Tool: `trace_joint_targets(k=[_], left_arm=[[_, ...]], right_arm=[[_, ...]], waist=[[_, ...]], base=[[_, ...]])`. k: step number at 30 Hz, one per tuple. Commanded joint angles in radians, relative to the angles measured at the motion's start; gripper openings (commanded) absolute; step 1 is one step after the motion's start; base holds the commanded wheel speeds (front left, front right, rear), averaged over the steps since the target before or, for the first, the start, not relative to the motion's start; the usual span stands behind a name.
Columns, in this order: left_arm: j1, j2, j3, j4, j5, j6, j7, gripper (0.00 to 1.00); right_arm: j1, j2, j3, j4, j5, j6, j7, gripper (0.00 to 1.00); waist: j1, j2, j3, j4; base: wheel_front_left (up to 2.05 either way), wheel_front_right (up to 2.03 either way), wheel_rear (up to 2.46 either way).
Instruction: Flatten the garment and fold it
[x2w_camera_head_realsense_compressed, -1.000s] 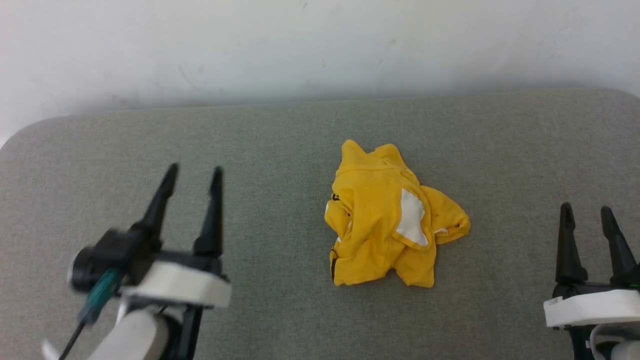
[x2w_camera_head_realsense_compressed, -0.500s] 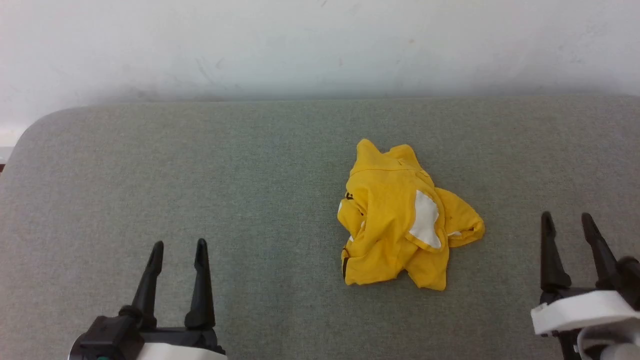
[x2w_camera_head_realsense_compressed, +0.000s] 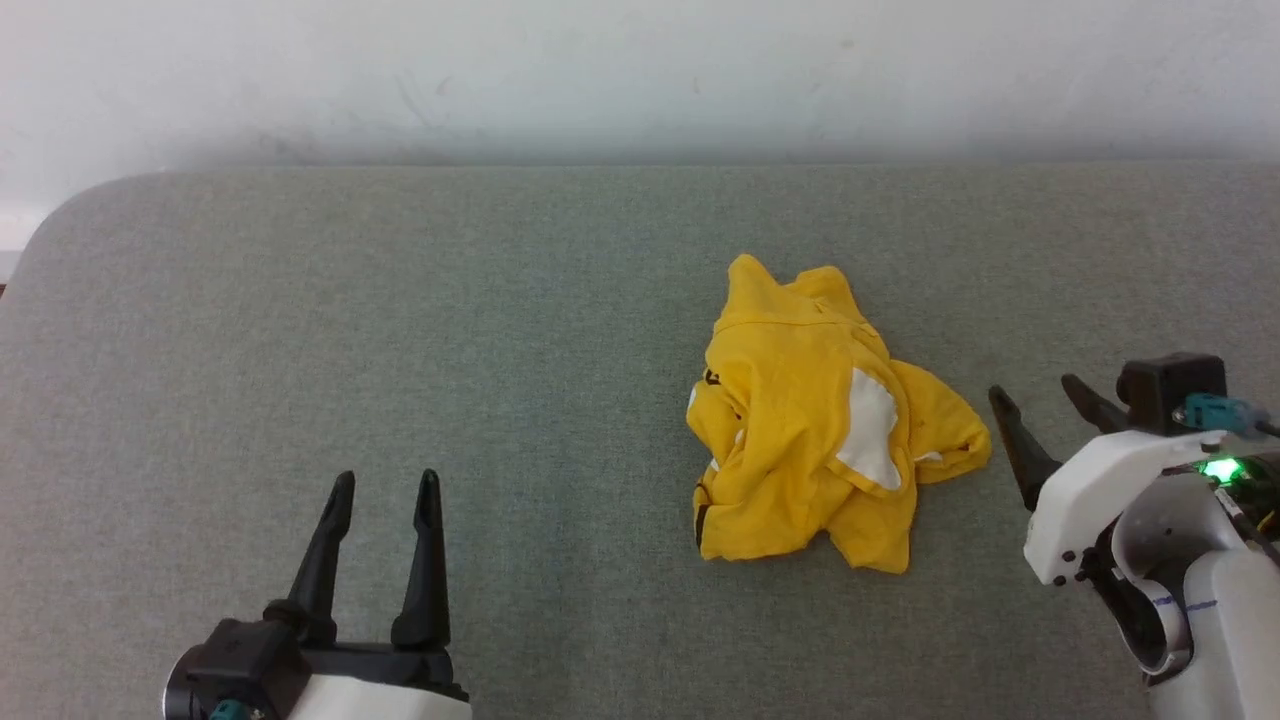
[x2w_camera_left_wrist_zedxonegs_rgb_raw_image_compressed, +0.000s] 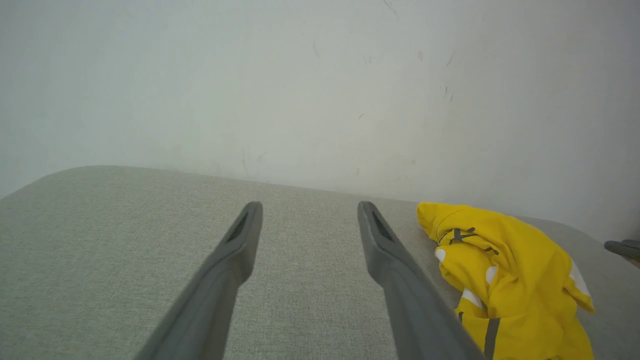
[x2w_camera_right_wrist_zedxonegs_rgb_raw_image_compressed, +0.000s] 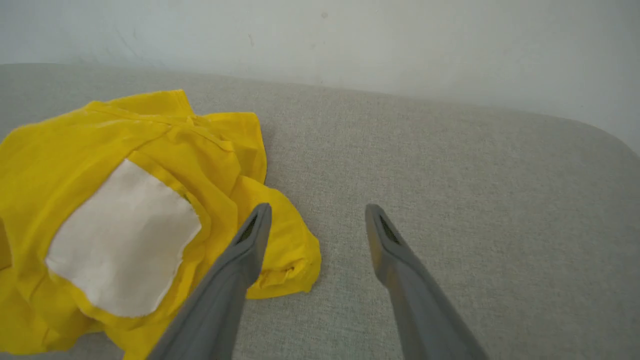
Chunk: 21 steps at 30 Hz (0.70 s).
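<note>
Garment (x2w_camera_head_realsense_compressed: 820, 420): crumpled, unheld. Right gripper (x2w_camera_head_realsense_compressed: 1032, 386): released, just beside it, presumably for first grasp. Left gripper (x2w_camera_head_realsense_compressed: 387, 477): released, well apart.

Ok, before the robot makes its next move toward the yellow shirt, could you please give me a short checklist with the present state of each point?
1. Right gripper open and empty: ok.
2. Left gripper open and empty: ok.
3. Garment lies flat: not ok, it is a crumpled heap.
4. Right gripper near the garment: ok, just beside its right edge; contact: cannot tell.
5. Room to spread: ok, bare grey padded surface on every side.
6. Part nearest the right gripper, sleeve or hem: cannot tell.
</note>
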Motion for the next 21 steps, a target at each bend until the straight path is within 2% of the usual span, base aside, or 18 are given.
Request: trace_joint_targets(k=[1,6,13,14,15,16,17,18,21], left_arm=[[-0.017,-0.012,0.006,0.007,0.013,-0.016,-0.005,1.00],[-0.026,-0.030,0.015,0.024,0.032,-0.049,-0.005,1.00],[-0.037,-0.045,0.026,0.045,0.050,-0.082,-0.005,1.00],[-0.039,-0.047,0.027,0.047,0.053,-0.085,-0.005,1.00],[-0.040,-0.048,0.029,0.049,0.055,-0.088,-0.005,1.00],[-0.040,-0.048,0.029,0.049,0.055,-0.088,-0.005,1.00],[-0.041,-0.050,0.031,0.050,0.057,-0.090,-0.005,1.00],[-0.042,-0.052,0.035,0.051,0.059,-0.091,-0.005,1.00],[-0.041,-0.059,0.046,0.055,0.061,-0.092,-0.005,1.00]], right_arm=[[-0.024,-0.018,0.017,0.017,0.014,-0.002,0.031,1.00],[-0.046,-0.056,0.068,0.094,0.034,-0.002,0.103,1.00],[-0.082,-0.063,0.108,0.227,0.030,-0.002,0.117,1.00],[-0.087,-0.061,0.108,0.246,0.031,-0.002,0.117,0.82],[-0.091,-0.058,0.105,0.263,0.031,-0.002,0.118,0.41],[-0.091,-0.058,0.105,0.263,0.031,-0.002,0.118,0.41],[-0.096,-0.057,0.111,0.275,0.030,-0.002,0.117,0.04],[-0.102,-0.059,0.119,0.285,0.029,-0.002,0.114,0.00],[-0.121,-0.061,0.119,0.292,0.030,-0.002,0.081,0.00]], waist=[[0.0000,-0.0001,0.015,0.016],[0.0000,-0.0001,0.038,0.047],[0.0000,-0.0001,0.064,0.083],[0.0000,-0.0001,0.066,0.086],[0.0000,-0.0001,0.067,0.087],[0.0000,-0.0001,0.067,0.087],[0.0000,-0.0001,0.069,0.087],[0.0000,-0.0001,0.070,0.086],[0.0000,-0.0001,0.065,0.077]], base=[[0.00,0.00,0.00],[0.00,0.00,0.00],[0.00,0.00,0.00],[0.00,0.00,0.00],[0.00,0.00,0.00],[0.00,0.00,0.00],[0.00,0.00,0.00],[0.00,0.00,0.00],[0.00,0.00,0.00]])
